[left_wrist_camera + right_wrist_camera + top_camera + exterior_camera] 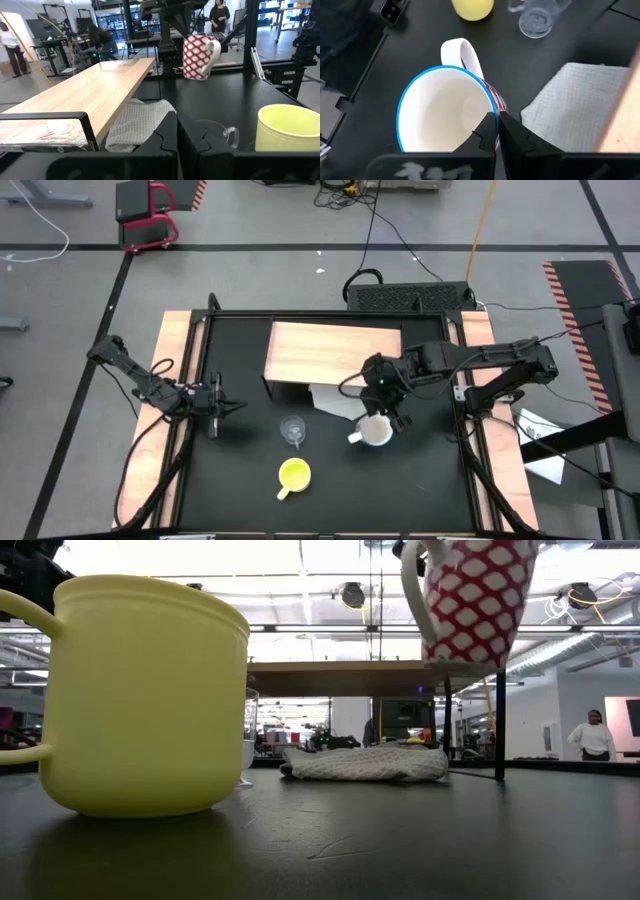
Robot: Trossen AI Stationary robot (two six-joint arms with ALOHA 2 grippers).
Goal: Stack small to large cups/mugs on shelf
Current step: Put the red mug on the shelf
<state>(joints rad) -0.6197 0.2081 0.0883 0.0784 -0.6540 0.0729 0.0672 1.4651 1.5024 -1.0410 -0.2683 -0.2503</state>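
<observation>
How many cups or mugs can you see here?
3: a yellow mug near the table's front, a clear glass cup behind it, and a white mug lifted by the right gripper.

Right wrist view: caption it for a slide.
Right gripper shut on rim of white, blue-rimmed, red-patterned mug above black table.

We're in a big open robotics lab or workshop: grey concrete floor (250, 220) with taped lines, hazard striping (575, 290), loose cables (400, 230). Across the black table (450, 840), industrial ceiling lights (300, 580), ducts, workbenches (65, 47) loaded with gear, and people (594, 735) standing about.
</observation>
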